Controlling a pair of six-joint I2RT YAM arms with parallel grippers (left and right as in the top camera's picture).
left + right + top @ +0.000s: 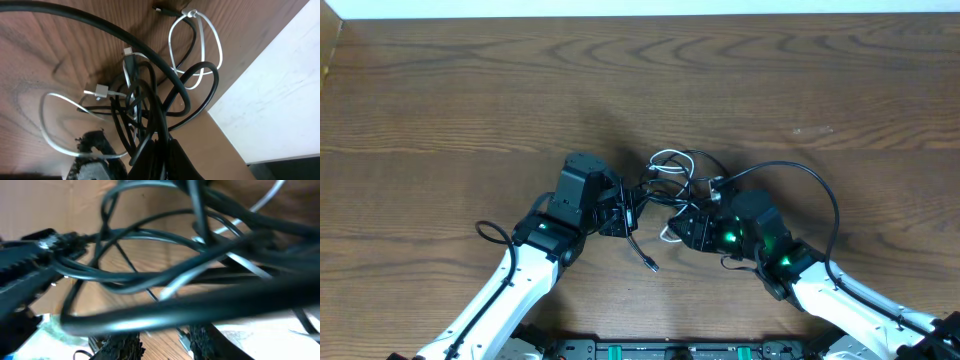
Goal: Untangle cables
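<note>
step: I'm working the pull-apart stage w/ both arms on the bundle; nothing is separated yet, by my read.
cables (670, 190): sitting as one knot near the mid of the table (440, 90), a bit toward the near edge, between the two arms. One black tail is trailing toward the near edge.
white cable (196, 42): looping through the black cables (150, 105) on the far side of the knot; a 2nd white loop is showing in the left wrist view, so it's threading thru more than once.
left gripper (617, 210): fingers fully closed, and black strands are running straight into them in the wrist view, so I'm reading it as pinching black cord. Can't tell which strand.
right gripper (688, 228): fingers partly closed at the knot's right side; wrist view is blurred w/ cords crossing close to the lens, so I can't tell if it's got anything.
next move: needs the left holding as anchor while the right is getting a sure pinch on one strand, pref. the white, then drawing away toward the right edge, slow, so loops aren't cinching.
</note>
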